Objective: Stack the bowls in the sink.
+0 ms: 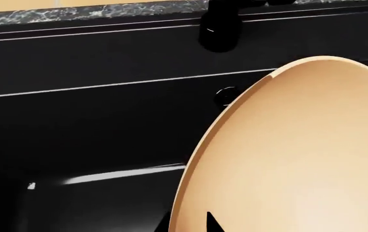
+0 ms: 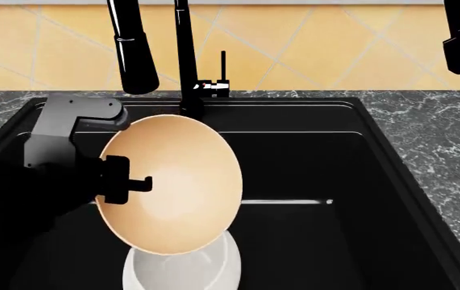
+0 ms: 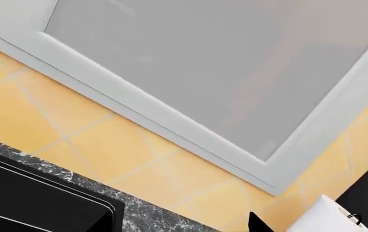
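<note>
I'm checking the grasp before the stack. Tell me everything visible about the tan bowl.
The tan bowl is deep, round and smooth, pale peach with a soft sheen and a thin rim. It is held tilted steeply, its opening facing the head camera, above the sink. The left pincer grips its rim, one finger showing inside the bowl. Its lower edge overlaps the white bowl below; whether they touch cannot be told.

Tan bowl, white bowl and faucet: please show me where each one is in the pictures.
tan bowl (image 2: 183, 181): head view, on its inner surface, near the centre.
white bowl (image 2: 213, 269): head view, on the visible rim part below the tan bowl.
faucet (image 2: 185, 60): head view, on the tall black upright pipe.
</note>
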`<state>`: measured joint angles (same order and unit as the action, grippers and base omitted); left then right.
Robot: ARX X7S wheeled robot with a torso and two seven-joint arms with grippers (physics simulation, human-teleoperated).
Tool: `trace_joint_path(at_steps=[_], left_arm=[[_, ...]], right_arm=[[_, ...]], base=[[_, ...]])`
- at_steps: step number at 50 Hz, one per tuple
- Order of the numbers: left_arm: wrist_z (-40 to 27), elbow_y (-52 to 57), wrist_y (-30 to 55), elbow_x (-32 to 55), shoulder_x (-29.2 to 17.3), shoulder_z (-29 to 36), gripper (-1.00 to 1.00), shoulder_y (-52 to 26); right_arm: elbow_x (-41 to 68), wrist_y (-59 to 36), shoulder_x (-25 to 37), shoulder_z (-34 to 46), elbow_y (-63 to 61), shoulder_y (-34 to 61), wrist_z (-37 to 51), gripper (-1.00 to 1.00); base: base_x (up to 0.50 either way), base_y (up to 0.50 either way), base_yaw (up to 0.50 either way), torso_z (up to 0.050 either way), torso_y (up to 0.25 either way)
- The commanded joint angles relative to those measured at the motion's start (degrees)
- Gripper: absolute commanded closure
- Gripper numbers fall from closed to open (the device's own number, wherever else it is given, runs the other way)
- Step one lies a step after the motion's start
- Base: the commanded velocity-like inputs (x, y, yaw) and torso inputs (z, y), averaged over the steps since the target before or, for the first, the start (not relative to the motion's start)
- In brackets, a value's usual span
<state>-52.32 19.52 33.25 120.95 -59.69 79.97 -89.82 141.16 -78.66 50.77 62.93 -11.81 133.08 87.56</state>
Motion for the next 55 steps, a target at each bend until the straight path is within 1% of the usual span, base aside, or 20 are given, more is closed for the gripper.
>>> trace_joint_path(at_steps=[1,29,36,46,55], left_arm=[[0.37,0.3,1.4,0.99,0.35,0.11,1.0,-0.28],[0.84,0.27,2.99,2.54,1.02,0.95,1.0,0.73],[1.28,-0.27,1.78,1.99,0.99,0.83,1.0,1.66],[3.3,-0.85,-0.13,0.39,1.31,1.33,1.0,4.52],[5.96,-0.61,-0.04,1.22,1.71,1.27,1.0,5.65]], right_arm=[[-0.33,0.21,0.23,0.32,-0.37,-0.25,-0.29,-1.0],[-0.7,0.69,0.96,0.97,-1.38,-0.57,-0.7,-1.0],[-1.15,0.75,0.96,1.01,-1.33,-0.84,-1.09,-1.0],[-1.59,1.01,1.39,1.17,-1.69,-1.28,-1.5,-1.0],[-1.97,1.04,1.36,1.26,-1.72,-1.35,-1.81,-1.0]], base=[[0.0,0.0,0.0,0.0,0.0],[0.0,0.0,0.0,0.0,0.0],[0.0,0.0,0.0,0.0,0.0],[0.0,0.0,0.0,0.0,0.001],[0.0,0.0,0.0,0.0,0.0]])
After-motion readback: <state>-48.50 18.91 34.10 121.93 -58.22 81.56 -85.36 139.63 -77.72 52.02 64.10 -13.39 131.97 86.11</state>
